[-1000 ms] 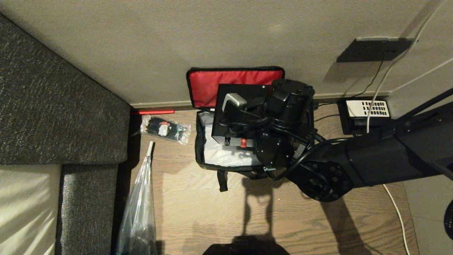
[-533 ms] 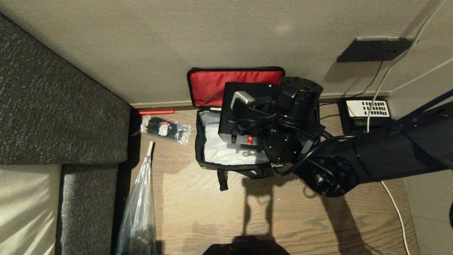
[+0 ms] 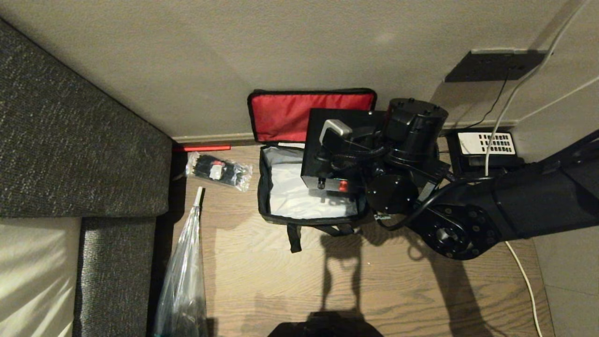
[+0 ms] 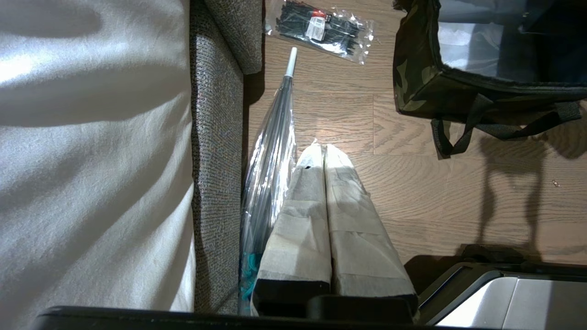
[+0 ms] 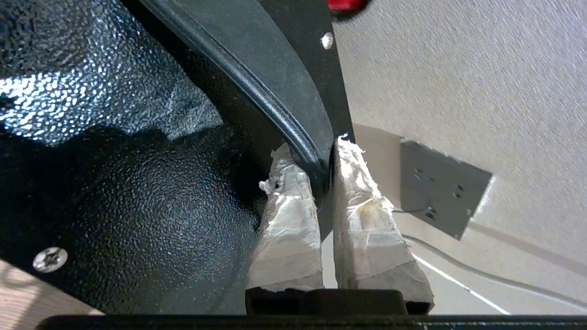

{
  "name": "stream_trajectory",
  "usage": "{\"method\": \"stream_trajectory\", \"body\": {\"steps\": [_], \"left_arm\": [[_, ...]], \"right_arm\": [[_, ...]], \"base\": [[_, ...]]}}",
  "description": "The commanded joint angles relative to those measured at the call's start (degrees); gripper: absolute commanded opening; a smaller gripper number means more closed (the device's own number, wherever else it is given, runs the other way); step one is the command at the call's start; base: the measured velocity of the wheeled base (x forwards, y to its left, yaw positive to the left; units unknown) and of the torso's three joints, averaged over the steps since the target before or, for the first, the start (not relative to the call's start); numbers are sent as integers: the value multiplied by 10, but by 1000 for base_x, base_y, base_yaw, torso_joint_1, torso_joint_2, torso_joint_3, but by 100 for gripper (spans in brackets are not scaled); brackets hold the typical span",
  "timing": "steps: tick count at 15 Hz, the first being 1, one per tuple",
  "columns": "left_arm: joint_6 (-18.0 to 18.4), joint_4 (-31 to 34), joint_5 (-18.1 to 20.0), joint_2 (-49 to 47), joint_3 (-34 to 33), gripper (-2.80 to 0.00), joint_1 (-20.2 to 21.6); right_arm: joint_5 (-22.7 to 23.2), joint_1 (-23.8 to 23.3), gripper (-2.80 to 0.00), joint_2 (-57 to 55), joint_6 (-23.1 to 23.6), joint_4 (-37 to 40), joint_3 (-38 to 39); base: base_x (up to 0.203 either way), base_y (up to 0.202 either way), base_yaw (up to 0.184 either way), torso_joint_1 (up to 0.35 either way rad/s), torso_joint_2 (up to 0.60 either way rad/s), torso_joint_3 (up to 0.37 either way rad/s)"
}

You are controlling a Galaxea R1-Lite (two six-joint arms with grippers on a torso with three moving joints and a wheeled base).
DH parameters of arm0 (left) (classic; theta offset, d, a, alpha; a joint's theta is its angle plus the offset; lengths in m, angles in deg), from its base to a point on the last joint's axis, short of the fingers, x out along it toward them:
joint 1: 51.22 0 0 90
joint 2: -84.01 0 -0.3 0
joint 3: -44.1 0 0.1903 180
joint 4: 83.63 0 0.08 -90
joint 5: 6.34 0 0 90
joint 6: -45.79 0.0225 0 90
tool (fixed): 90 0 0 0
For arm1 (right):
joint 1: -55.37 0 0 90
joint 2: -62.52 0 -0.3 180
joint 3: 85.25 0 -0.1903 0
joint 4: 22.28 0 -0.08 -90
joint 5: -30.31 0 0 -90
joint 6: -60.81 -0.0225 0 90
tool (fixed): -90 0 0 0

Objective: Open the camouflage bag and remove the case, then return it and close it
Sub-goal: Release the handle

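The camouflage bag point(image 3: 263, 187) stands open on the wood floor against the wall, its red lid point(image 3: 281, 114) leaning back and its silvery inside showing. In the left wrist view the camouflage bag point(image 4: 412, 68) is at the far side. The black case point(image 3: 348, 117) hangs tilted over the bag's right half. My right gripper point(image 5: 314, 149) is shut on the case's curved black handle point(image 5: 275, 91); the pebbled case body point(image 5: 114, 183) fills that view. In the head view the wrist hides those fingers. My left gripper point(image 4: 321, 149) is shut on nothing, well above the floor beside the sofa.
A clear packet of black ties point(image 3: 217, 171) lies left of the bag. A clear wrapped umbrella point(image 3: 182, 281) lies along the grey sofa point(image 3: 70, 140). A black telephone point(image 3: 484, 147), a wall socket point(image 3: 496, 65) and white cables point(image 3: 524, 276) are at the right.
My right arm has carried the case to the right, toward the bag's right end. More of the silvery inside now shows. The bag and the left arm have not moved.
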Motion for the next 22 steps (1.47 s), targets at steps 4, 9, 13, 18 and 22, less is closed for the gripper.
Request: {"method": "stream_trajectory", "body": {"steps": [4, 9, 13, 18, 22], "left_arm": [[0, 0, 0, 0, -1, -280, 0], [-1, 0, 0, 0, -1, -280, 0], [-1, 0, -1, 0, -1, -280, 0], [-1, 0, 0, 0, -1, -280, 0], [-1, 0, 0, 0, -1, -280, 0]], "right_arm": [[-3, -14, -280, 48, 3, -4, 54], [-3, -45, -280, 84, 1, -4, 97], [-3, -63, -280, 109, -1, -4, 127], [-3, -81, -280, 137, -2, -5, 163], [-3, -100, -280, 156, -2, -5, 186]], "base": [[0, 0, 0, 0, 0, 0], [0, 0, 0, 0, 0, 0], [0, 0, 0, 0, 0, 0], [0, 0, 0, 0, 0, 0], [0, 0, 0, 0, 0, 0]]}}
